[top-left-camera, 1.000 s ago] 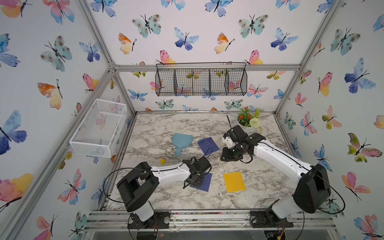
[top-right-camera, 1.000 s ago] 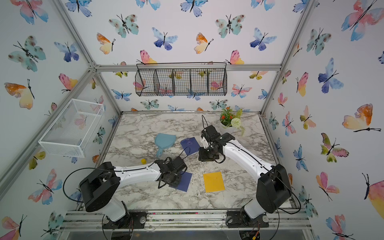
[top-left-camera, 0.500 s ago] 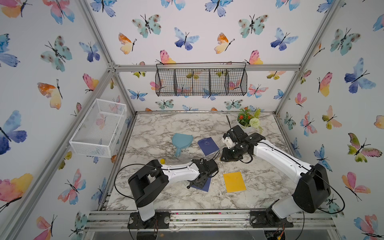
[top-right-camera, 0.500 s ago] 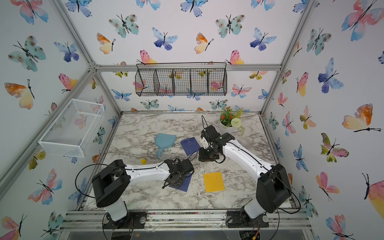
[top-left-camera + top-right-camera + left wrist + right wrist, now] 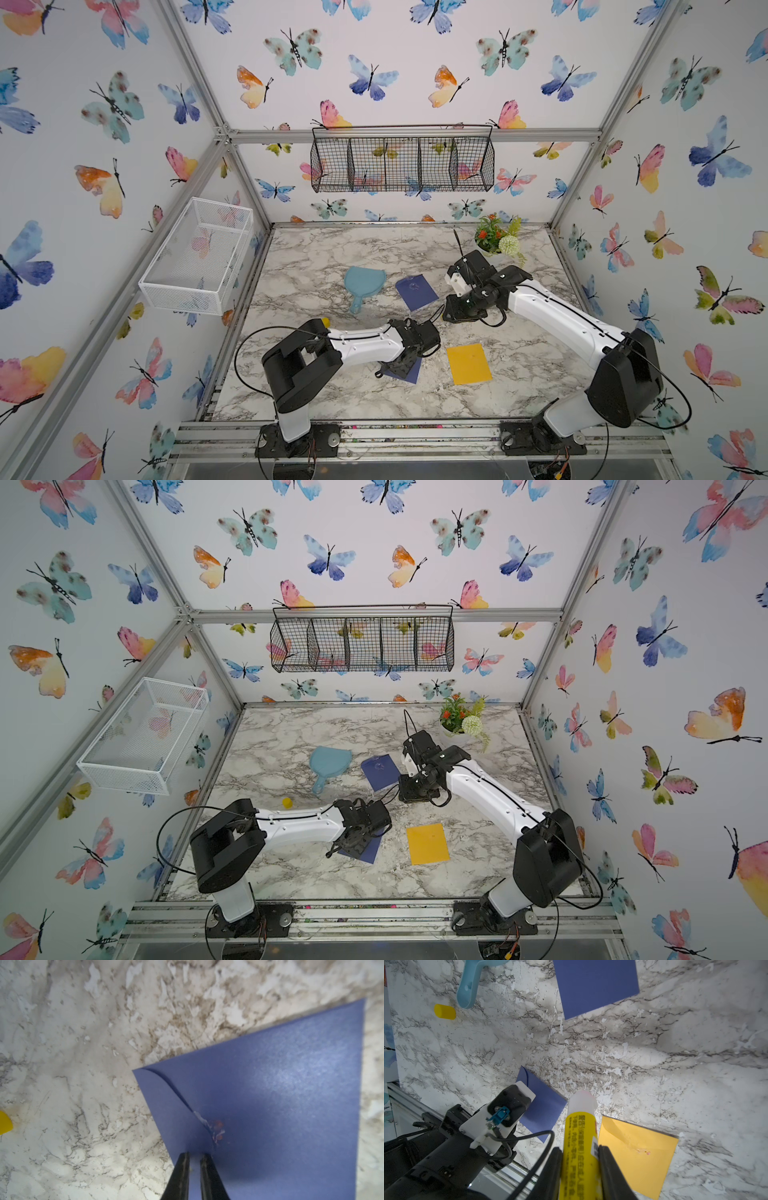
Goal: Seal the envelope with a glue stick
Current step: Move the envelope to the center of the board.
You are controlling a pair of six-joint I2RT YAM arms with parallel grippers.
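Shifting over envelope, left fingers slightly apart, right fingers clamping glue stick

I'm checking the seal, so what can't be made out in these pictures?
- Dark blue paper envelope flap, left wrist view: blurred; sealed or not unclear.
- Left hand: too small in both top views; pinching or hovering unclear.
- Yellow glue stick, right wrist view: base cut off by frame edge.

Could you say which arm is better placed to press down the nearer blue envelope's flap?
Probably left: the left fingers sit at the flap of the blue envelope, while the right fingers hold the glue stick.
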